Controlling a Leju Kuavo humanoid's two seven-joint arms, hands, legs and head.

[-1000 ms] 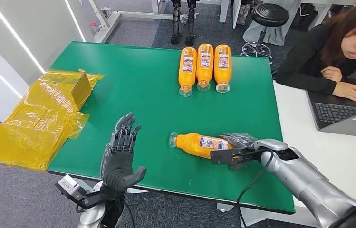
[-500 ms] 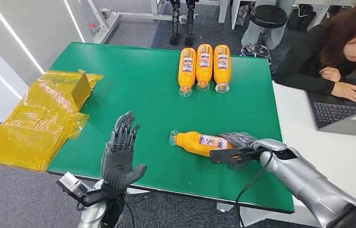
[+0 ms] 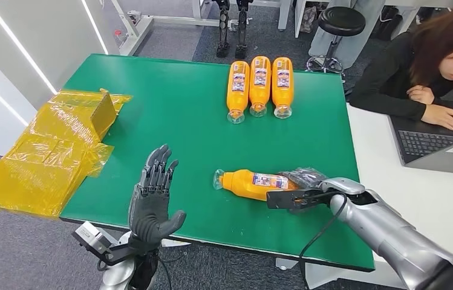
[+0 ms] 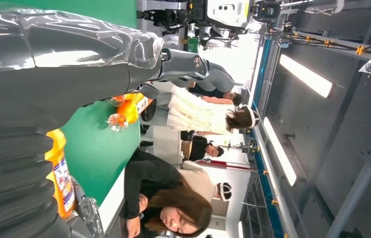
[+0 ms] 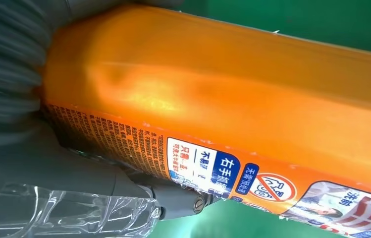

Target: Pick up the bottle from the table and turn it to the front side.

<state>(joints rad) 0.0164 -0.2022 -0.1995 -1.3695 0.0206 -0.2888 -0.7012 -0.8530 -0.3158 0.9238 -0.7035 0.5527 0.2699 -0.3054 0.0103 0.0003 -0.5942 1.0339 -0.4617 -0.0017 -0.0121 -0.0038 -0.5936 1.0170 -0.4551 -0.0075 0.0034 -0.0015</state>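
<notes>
Lying sideways on the table — bottle, base clasped by right hand fingers.

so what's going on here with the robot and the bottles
The right robot hand is wrapped around the base end of an orange bottle lying on its side on the green table. The left robot hand is raised open at the table's near edge, holding nothing. Three more bottles lie in a row at the far side.

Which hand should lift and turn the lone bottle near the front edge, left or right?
Right. The right robot hand is already wrapped around the base of the bottle lying on the table. The left robot hand is raised, fingers spread, holding nothing, well off to the bottle's side.
</notes>
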